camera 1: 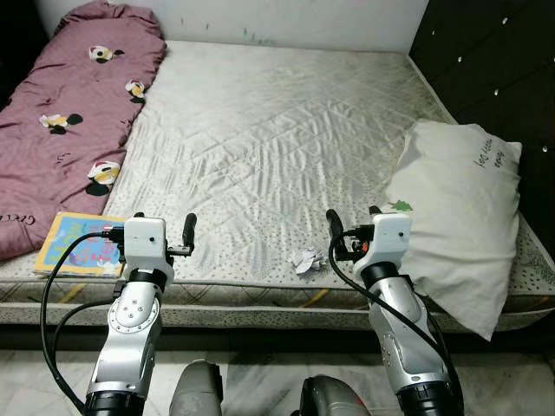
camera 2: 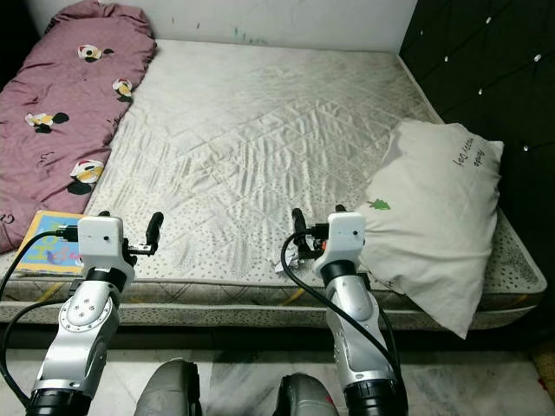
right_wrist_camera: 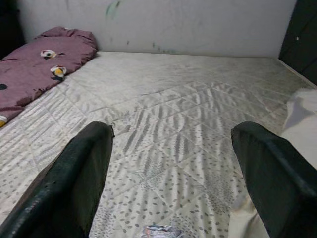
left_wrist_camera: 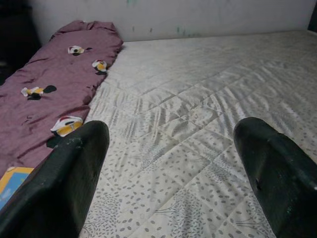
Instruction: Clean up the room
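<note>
Both arms are reaching out over the near edge of the mattress [camera 1: 277, 130]. The right gripper [camera 1: 354, 227] is hovering above the near edge with its fingers [right_wrist_camera: 74, 183] spread wide and holding nothing. A crumpled paper scrap [camera 1: 304, 260] is lying on the mattress just below and slightly to the left of this gripper, near its left finger, apart from it; in the right wrist view the scrap [right_wrist_camera: 159, 231] is sitting low between the two fingers, ahead of them, not touched. It is small and looks like wadded paper or a wrapper, hard to tell which. The white pillow [camera 1: 464, 217] is lying just right of the right gripper, hanging partly over the near edge of the mattress.

The left gripper [camera 1: 165, 230] is also hovering over the near edge, fingers [left_wrist_camera: 69, 173] wide apart, nothing in them. A colourful book [camera 1: 80, 243] is lying flat on the mattress corner just left of this gripper, near its left finger. The maroon blanket [camera 1: 74, 113] with cartoon prints is stretching away beyond the book, further left and ahead of the left gripper. The scrap is sitting between the two grippers, much closer to the right one.
</note>
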Available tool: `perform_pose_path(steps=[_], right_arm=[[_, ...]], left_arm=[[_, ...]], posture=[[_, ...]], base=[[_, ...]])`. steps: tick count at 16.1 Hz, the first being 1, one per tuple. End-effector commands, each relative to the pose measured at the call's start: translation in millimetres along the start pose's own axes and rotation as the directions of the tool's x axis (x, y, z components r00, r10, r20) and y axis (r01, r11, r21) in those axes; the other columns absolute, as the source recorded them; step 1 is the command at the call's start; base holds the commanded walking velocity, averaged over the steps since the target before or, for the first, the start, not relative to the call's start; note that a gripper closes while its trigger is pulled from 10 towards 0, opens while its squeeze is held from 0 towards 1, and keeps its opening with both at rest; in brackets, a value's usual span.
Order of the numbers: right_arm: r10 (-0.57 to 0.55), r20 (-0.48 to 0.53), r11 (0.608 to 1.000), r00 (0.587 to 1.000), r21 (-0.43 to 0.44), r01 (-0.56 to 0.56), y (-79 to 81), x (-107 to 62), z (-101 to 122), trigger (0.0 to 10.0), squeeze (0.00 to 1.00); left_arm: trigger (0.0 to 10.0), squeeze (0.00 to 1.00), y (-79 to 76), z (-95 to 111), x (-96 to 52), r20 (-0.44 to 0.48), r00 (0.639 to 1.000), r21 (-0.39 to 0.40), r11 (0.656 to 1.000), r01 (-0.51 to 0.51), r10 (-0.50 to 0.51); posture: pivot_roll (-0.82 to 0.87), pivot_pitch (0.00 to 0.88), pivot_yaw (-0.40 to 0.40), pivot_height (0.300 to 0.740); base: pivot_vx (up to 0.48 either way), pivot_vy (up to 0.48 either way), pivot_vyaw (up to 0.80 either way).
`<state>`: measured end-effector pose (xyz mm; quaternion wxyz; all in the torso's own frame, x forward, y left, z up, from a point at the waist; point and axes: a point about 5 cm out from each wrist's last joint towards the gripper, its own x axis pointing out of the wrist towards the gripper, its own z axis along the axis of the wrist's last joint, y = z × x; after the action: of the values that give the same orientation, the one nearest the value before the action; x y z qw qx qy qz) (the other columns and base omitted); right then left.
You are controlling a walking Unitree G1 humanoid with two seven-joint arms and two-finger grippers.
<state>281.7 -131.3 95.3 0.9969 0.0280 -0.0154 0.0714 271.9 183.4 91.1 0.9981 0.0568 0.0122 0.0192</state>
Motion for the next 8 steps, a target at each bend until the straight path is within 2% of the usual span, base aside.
perform_pose_path(steps=[1, 3, 5, 8], right_arm=[[0.010, 0.003, 1.000, 1.000, 0.009, -0.010, -0.2, 0.9, 3.6, 10.0, 0.00], [0.017, -0.010, 1.000, 1.000, 0.009, -0.017, 1.1, -0.4, 1.9, 10.0, 0.00], [0.024, -0.017, 1.000, 1.000, 0.009, -0.024, 1.8, -1.7, 2.5, 10.0, 0.00], [0.026, -0.023, 1.000, 0.999, 0.011, -0.025, 1.6, -1.8, 2.9, 10.0, 0.00]], left_arm=[[10.0, 0.00, -1.0, 4.1, 0.2, 0.005, 1.000, -0.013, 1.000, 0.008, -0.008], [10.0, 0.00, -2.3, 4.9, -0.3, 0.004, 1.000, -0.015, 1.000, 0.012, -0.011], [10.0, 0.00, -3.5, 5.3, -1.1, -0.005, 1.000, -0.022, 1.000, 0.013, -0.014], [10.0, 0.00, -3.8, 5.8, -0.8, -0.011, 1.000, -0.032, 0.999, 0.005, -0.005]], posture=[[0.00, 0.000, -0.065, 0.675], [0.00, 0.000, -0.066, 0.671], [-0.01, 0.000, -0.068, 0.641], [-0.01, 0.000, -0.071, 0.621]], base=[[0.000, 0.000, 0.00], [0.000, 0.000, 0.00], [0.000, 0.000, 0.00], [0.000, 0.000, 0.00]])
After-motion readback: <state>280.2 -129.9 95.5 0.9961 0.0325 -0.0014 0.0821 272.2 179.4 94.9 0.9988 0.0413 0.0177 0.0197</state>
